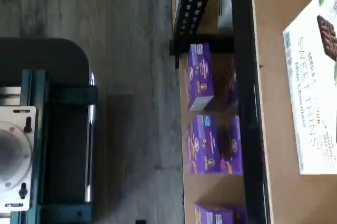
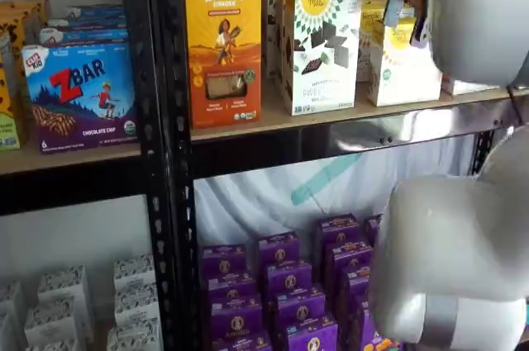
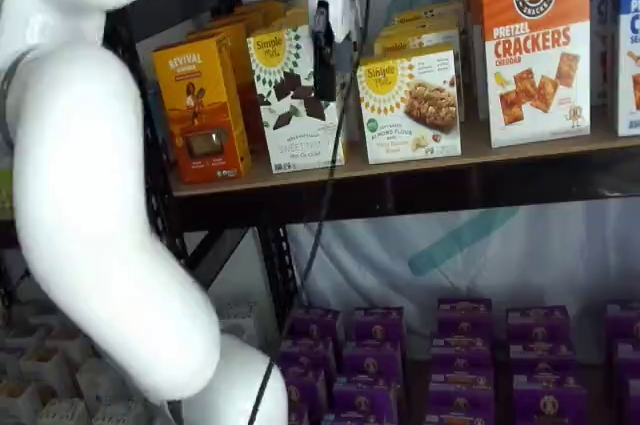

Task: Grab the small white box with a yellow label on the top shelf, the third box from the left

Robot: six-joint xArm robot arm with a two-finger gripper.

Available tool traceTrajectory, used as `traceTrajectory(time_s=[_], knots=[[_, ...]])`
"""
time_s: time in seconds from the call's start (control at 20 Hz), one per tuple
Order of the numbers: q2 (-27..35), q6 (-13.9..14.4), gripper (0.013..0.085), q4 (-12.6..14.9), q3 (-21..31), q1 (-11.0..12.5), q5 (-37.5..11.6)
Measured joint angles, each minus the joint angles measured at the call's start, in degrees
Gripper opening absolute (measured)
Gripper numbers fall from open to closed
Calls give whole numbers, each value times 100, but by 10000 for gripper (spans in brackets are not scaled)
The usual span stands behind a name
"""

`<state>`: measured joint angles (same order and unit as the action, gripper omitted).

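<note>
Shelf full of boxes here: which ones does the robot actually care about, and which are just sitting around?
Part of the job:
- the small white box
- the top shelf under it
- the fingers hanging nearby

Just sitting around:
- orange Revival carton
- taller white carton
- pretzel crackers box
- purple boxes below

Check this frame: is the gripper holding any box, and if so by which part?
Nothing is held. The gripper hangs in front of the top shelf, with no box between its black fingers; the small white box stands untouched on the board.
</note>
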<state>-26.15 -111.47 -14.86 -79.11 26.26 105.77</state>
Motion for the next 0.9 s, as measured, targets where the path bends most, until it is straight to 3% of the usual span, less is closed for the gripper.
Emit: traceTrajectory(time_s=[0.1,0.25,0.4,0.75,0.9], knots=[[172,135,850,352,-200,-263,392],[156,266,850,410,-138,-408,493],[119,281,850,210,-70,-355,388],[304,77,850,-542,-248,99,-277],[553,16,850,-659,-450,169,-508]])
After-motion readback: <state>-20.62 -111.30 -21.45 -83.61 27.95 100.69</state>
